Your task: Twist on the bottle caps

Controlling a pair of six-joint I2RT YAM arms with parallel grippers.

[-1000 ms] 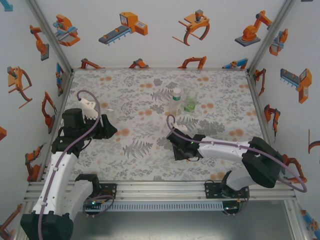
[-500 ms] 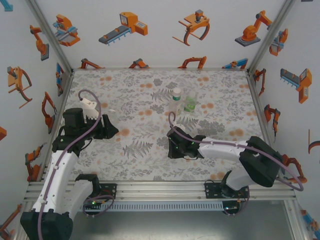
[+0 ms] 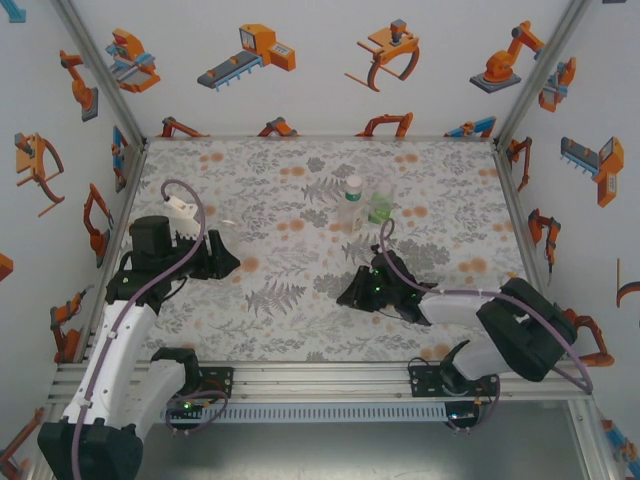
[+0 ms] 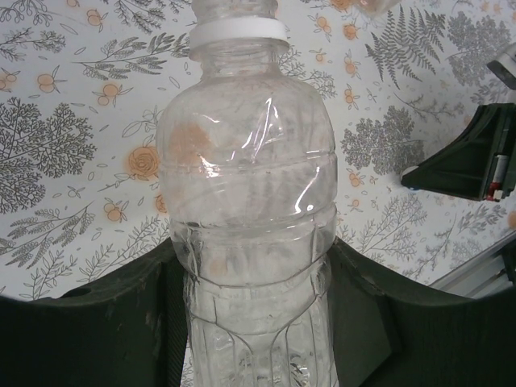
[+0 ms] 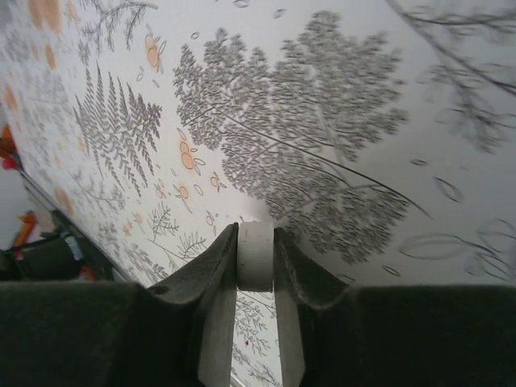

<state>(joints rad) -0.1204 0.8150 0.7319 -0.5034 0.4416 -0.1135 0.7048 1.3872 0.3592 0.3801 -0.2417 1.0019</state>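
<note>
Fern-print table (image 3: 290, 300); capped clear bottle (image 3: 351, 205), green bottle (image 3: 381, 207) upright side by side, far centre.

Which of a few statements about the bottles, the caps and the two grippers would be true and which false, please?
1. The left gripper grips a clear bottle. True.
2. The right gripper is open and empty. False: it is shut on a white cap.
3. Two more bottles stand side by side on the far half of the table. True: a white-topped bottle and a green-tinted bottle.
4. The gripped bottle is full of dark liquid. False: it is see-through, and the floral pattern shows through it.
</note>
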